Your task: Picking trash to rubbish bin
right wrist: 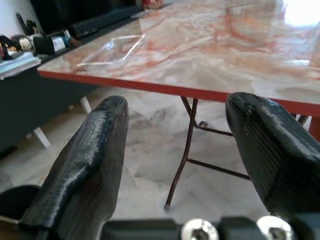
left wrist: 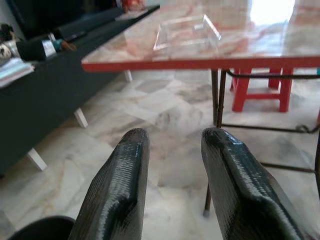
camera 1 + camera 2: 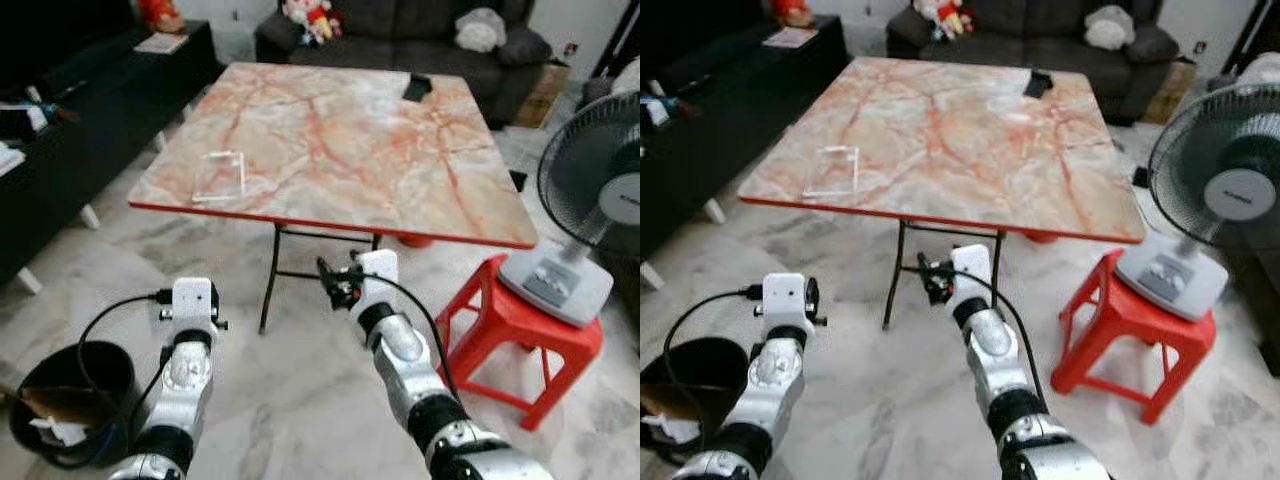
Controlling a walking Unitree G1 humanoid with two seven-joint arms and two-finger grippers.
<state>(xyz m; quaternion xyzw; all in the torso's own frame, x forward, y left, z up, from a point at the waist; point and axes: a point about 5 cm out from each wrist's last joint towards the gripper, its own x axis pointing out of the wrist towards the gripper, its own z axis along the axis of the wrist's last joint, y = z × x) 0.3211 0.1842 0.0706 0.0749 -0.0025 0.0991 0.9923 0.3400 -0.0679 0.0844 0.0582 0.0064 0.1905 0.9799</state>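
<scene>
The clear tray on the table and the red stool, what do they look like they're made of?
The tray looks like thin clear plastic: the tabletop pattern shows through and its edges catch glare. The stool looks like moulded glossy plastic, uniformly red.

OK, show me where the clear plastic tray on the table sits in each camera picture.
Left eye view: the clear plastic tray lies near the table's front left corner.
Right eye view: the same tray, again by the front left corner.
Left wrist view: the tray on the tabletop, beyond the fingers.
Right wrist view: the tray on the tabletop's far side.
Shared landmark: the table's red edge.
</scene>
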